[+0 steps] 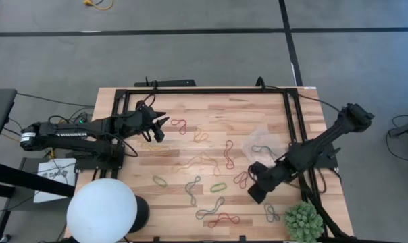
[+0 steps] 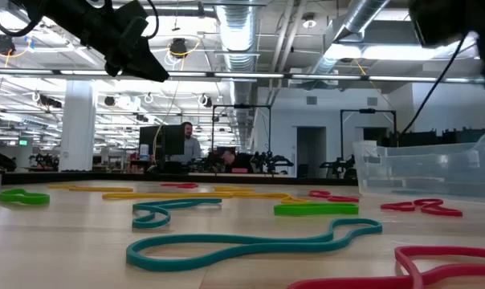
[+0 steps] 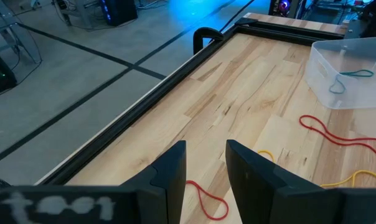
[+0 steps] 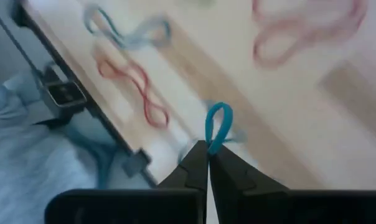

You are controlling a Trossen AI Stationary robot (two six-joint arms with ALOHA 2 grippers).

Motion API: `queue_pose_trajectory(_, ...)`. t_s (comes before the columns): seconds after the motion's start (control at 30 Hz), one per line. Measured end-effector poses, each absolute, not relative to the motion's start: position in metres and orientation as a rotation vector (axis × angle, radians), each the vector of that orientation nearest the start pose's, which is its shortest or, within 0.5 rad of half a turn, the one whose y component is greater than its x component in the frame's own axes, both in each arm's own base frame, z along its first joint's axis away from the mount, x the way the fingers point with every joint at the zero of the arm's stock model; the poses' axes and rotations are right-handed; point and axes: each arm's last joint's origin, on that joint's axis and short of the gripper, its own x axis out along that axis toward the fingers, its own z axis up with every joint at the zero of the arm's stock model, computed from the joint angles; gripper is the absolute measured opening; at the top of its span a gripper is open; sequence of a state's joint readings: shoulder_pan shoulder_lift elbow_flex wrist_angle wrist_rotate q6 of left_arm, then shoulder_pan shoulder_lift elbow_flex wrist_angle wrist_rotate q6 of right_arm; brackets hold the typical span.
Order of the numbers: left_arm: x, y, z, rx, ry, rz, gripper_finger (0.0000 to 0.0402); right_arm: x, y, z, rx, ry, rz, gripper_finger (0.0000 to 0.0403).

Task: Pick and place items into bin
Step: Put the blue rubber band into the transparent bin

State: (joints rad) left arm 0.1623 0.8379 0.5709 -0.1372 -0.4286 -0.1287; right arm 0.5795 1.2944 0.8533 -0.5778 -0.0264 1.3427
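Right wrist view alone shows the right gripper (image 4: 208, 155) pinched on a teal band (image 4: 218, 126).

bright overhead light; right wrist view blurred.

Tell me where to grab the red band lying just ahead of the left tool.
Pinch one strand of the red band's near loop, coming straight down from above. It lies thin and flat on the table, so no side offers an edge. The open left tool hangs well above the table, just behind it.

Left end effector (image 3: 205, 171) parted above red band (image 3: 208, 200).
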Motion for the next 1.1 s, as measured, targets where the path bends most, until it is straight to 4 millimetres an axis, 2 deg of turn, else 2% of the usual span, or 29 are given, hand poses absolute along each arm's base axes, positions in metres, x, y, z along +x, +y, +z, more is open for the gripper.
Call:
queue_pose_trajectory(0.13,0.178,0.041,0.256,-0.068,0.369,0.608,0.0104,0.203,0.115,0.248,0.697,1.026,-0.27,0.0003)
queue_pose_trajectory(0.33,0.178,0.041,0.256,-0.068,0.37,0.607,0.0104,0.175,0.062,0.256,0.453,1.06,-0.763,0.0001)
queue_pose_trajectory(0.43,0.178,0.041,0.256,-0.068,0.371,0.607,0.0104,0.169,0.042,0.256,0.416,1.126,-0.888,0.0001)
queue_pose_trajectory(0.67,0.177,0.041,0.255,-0.07,0.373,0.607,0.0104,0.194,0.023,0.249,0.381,1.176,-0.754,0.0001)
queue_pose_trajectory(0.97,0.177,0.041,0.255,-0.07,0.378,0.606,0.0104,0.214,-0.007,0.221,0.334,1.386,-0.805,0.0003)
queue_pose_trajectory(1.1,0.177,0.041,0.255,-0.073,0.382,0.605,0.0104,0.221,-0.017,0.207,0.35,1.454,-0.847,0.0022)
